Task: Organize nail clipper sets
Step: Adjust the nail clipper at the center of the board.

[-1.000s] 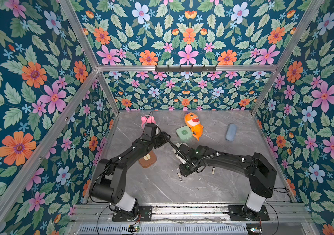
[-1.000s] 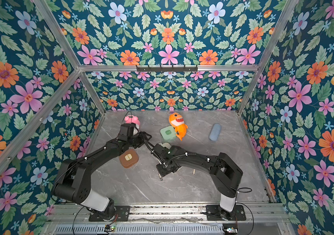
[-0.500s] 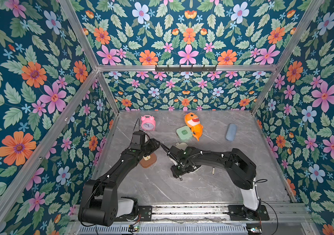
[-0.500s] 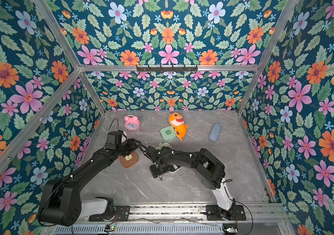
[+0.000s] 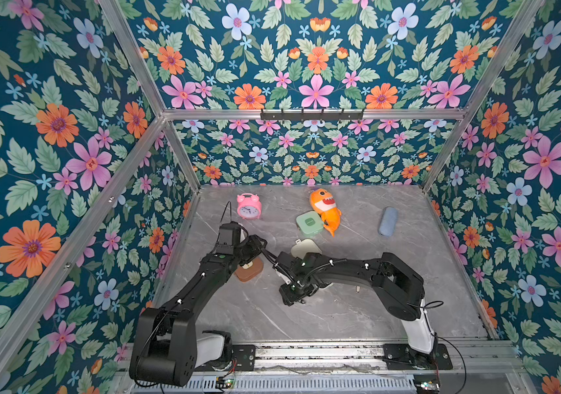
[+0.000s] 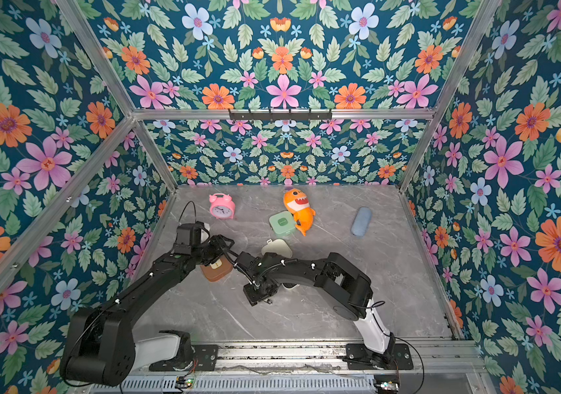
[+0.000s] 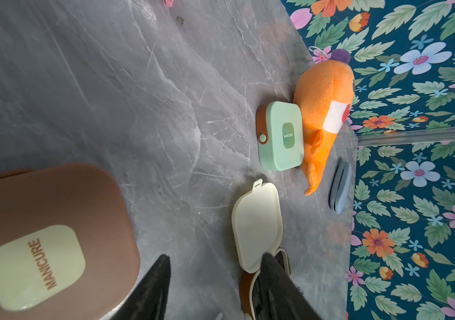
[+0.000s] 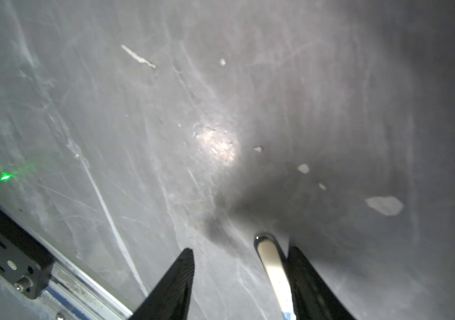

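Where marble surface (image 5: 357, 317) meets floral walls (image 5: 50, 170), left gripper (image 7: 216, 255) and right gripper (image 8: 241, 249) stand parted; only right wrist view shows metal tool (image 8: 272, 266) beside a finger (image 8: 309, 277).

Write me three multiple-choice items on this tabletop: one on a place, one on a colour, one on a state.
1. The mint case lies against: A. the pink clock B. the orange shark plush C. the blue-grey pouch
2. The label on the brown case is: A. cream B. black C. red
3. The cream case is: A. shut B. stacked on another case C. open
Answers: 1 B, its edge touches the plush; 2 A, a pale cream patch reading MANICURE; 3 C, its lid is swung back, inner face showing.
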Controlling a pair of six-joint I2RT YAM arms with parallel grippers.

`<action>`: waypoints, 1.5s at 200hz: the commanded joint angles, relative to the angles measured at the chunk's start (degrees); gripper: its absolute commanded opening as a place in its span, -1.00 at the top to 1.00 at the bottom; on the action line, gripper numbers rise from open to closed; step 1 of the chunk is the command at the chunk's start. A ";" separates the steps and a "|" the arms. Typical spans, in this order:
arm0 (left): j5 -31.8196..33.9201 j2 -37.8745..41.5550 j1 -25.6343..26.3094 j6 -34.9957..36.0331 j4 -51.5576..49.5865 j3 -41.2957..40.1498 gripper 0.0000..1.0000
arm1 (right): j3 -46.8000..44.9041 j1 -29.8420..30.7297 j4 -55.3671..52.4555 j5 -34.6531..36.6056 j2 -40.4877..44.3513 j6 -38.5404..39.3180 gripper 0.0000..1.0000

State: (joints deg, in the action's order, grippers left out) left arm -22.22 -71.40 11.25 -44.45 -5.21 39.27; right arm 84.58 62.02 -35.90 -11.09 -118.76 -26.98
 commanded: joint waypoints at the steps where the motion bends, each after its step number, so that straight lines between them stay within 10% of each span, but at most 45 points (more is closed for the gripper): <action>1: -0.28 1.27 -0.13 0.79 -0.41 -0.97 -0.11 | -1.27 1.22 -2.23 -1.38 -1.04 -2.16 -0.10; 300: 0.33 4.07 -0.20 1.07 -0.06 -6.13 -0.10 | -9.58 10.83 -1.33 -1.57 6.78 -9.84 -0.19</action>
State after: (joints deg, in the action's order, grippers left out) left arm -22.35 -67.24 11.11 -44.42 -5.96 32.88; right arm 75.44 72.79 -37.41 -12.03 -111.02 -35.48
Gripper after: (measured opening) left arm 0.550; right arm 0.595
